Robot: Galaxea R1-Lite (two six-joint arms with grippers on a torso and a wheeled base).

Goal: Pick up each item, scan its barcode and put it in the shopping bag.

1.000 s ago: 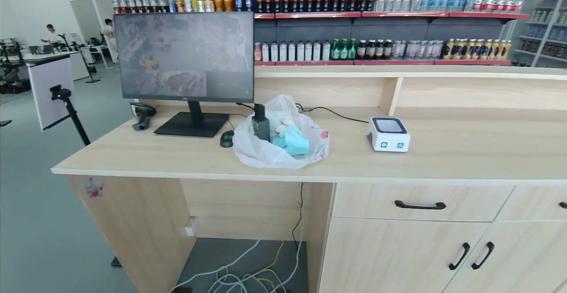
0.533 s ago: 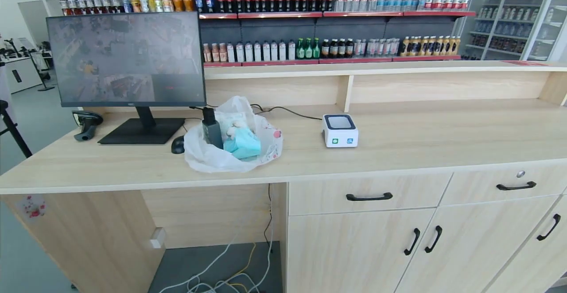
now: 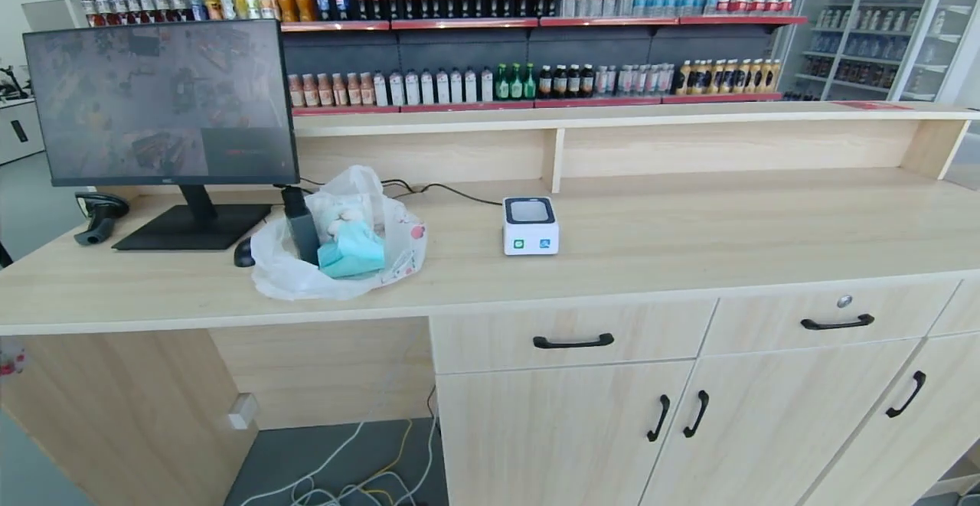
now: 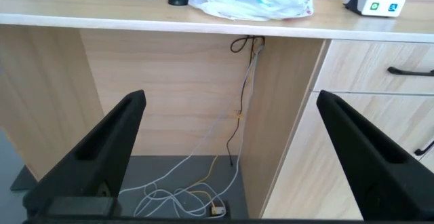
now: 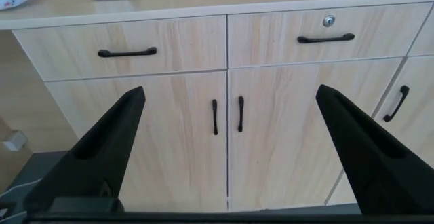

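1. At the pale wooden checkout counter (image 3: 689, 238), we find the task's goods already gathered. A dark upright bottle (image 3: 301, 224) and a teal soft pack (image 3: 352, 255) sit inside the translucent white plastic shopping bag (image 3: 279, 280). The bag slumps open between the black computer mouse (image 3: 244, 253) and the white box-shaped barcode scanner (image 3: 530, 225).
2. Both arms hang low before the counter front and carry nothing. The left gripper (image 4: 229, 102) has its fingers spread wide, facing the open recess with loose cables. The right gripper (image 5: 229, 98) is equally wide apart, facing the drawers and cupboard doors.
3. We judge the bagging to be far along, with only a check for any leftover item remaining.
4. To do that well, we should raise an arm clear of the counter's edge before reaching in, so the fingers do not strike the lip.
5. Any further item should have its barcode turned down toward the scanner's dark top window, held near and steady.
6. We should lower it through the bag's mouth from above. The thin plastic snags easily, and the bottle inside could topple.
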